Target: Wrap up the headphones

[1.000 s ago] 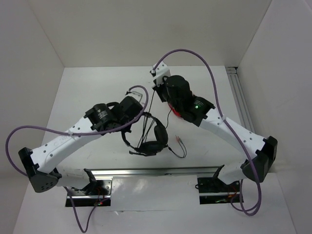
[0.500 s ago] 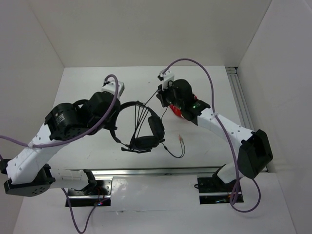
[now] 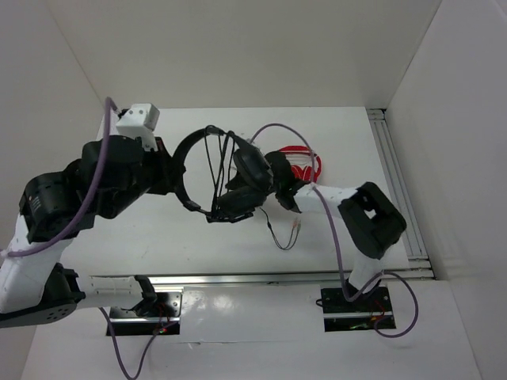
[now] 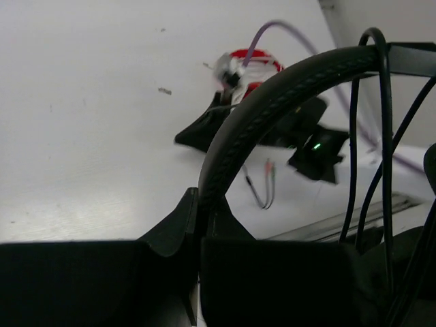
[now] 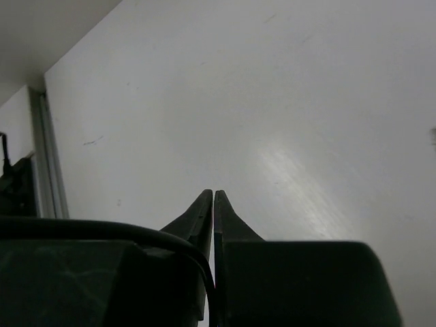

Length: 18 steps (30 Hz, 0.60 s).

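Mid-wrap, I'd say: the left gripper (image 4: pixel 199 208) clamps the headphones (image 3: pixel 252 168) by the headband (image 4: pixel 272 102), raised off the table (image 3: pixel 341 237). The right gripper (image 5: pixel 213 199), closed apparently on the cable (image 5: pixel 136 237), must next loop around.

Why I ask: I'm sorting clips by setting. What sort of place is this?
Likely a robotics lab test cell: a left arm and a right arm on a metal rail at the near edge of a white table, plain white walls boxing it in.
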Each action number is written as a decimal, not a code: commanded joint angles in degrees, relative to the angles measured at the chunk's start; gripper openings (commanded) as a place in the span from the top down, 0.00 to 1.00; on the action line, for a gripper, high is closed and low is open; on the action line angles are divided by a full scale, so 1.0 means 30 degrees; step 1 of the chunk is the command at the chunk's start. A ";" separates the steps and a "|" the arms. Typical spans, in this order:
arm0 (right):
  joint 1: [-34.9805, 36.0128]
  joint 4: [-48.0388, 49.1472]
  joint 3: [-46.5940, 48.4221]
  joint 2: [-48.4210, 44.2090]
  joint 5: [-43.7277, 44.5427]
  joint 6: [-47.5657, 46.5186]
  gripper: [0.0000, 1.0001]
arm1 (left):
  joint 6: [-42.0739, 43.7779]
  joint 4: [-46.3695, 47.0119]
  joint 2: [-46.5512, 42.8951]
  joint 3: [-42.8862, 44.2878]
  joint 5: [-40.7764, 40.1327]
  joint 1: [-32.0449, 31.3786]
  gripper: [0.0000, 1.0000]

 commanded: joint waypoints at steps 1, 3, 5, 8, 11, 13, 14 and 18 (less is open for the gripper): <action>0.0817 0.5714 0.0315 0.2474 -0.2590 0.2689 0.89 | -0.2125 0.3353 -0.0367 0.0594 -0.1340 -0.0064 1.00; 0.1371 0.8148 -0.0239 0.3536 -0.3268 0.3954 0.88 | -0.3239 0.3356 -0.0543 0.0594 -0.2633 0.0110 1.00; 0.1868 1.0966 -0.1439 0.4709 -0.3271 0.5274 0.88 | -0.4056 0.3270 -0.0543 0.0799 -0.4566 0.0286 1.00; 0.2629 1.3368 -0.2963 0.5765 -0.3097 0.5747 0.90 | -0.3424 0.3442 0.0041 0.1002 -0.5568 0.1425 1.00; 0.3420 1.4253 -0.4253 0.6148 -0.2511 0.5544 0.97 | -0.1867 0.3128 0.2116 0.2375 -0.3291 0.4701 1.00; 0.3774 1.4255 -0.4898 0.6148 -0.2130 0.5310 0.99 | -0.1192 0.3121 0.3667 0.3755 -0.0576 0.7749 1.00; 0.3776 1.3820 -0.5074 0.6148 -0.1722 0.5017 0.99 | -0.1191 0.3121 0.3995 0.3932 -0.0066 0.8570 1.00; 0.5322 1.2008 -0.6333 0.4630 0.0998 0.4284 1.00 | -0.0751 0.3356 0.5752 0.4461 0.1404 1.2059 1.00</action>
